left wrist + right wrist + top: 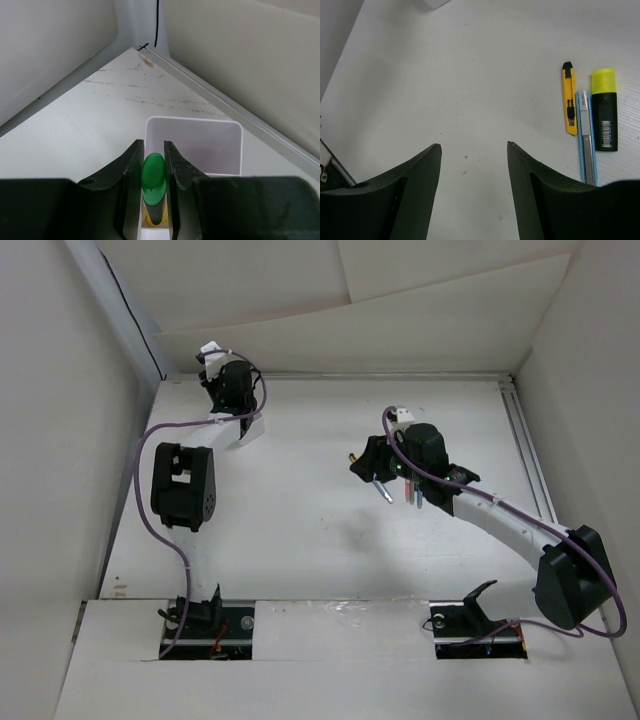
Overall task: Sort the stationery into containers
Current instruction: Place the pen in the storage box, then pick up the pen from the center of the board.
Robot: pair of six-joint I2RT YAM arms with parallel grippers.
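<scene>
Your white table (300,540) carries a white tray (192,119) near its far left corner. You also have a yellow box cutter (568,100), a blue utility knife (586,140) and a yellow-capped black highlighter (605,112) lying side by side, parallel.

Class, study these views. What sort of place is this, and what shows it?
Likely a robot lab cell: a white table boxed in by plain panels, the left arm and right arm bolted at its near edge, a highlighter laid out.

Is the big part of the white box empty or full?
Empty: the far compartment of the tray shows only bare white walls and floor. The left gripper pinches a green marker over the nearer compartment.
</scene>
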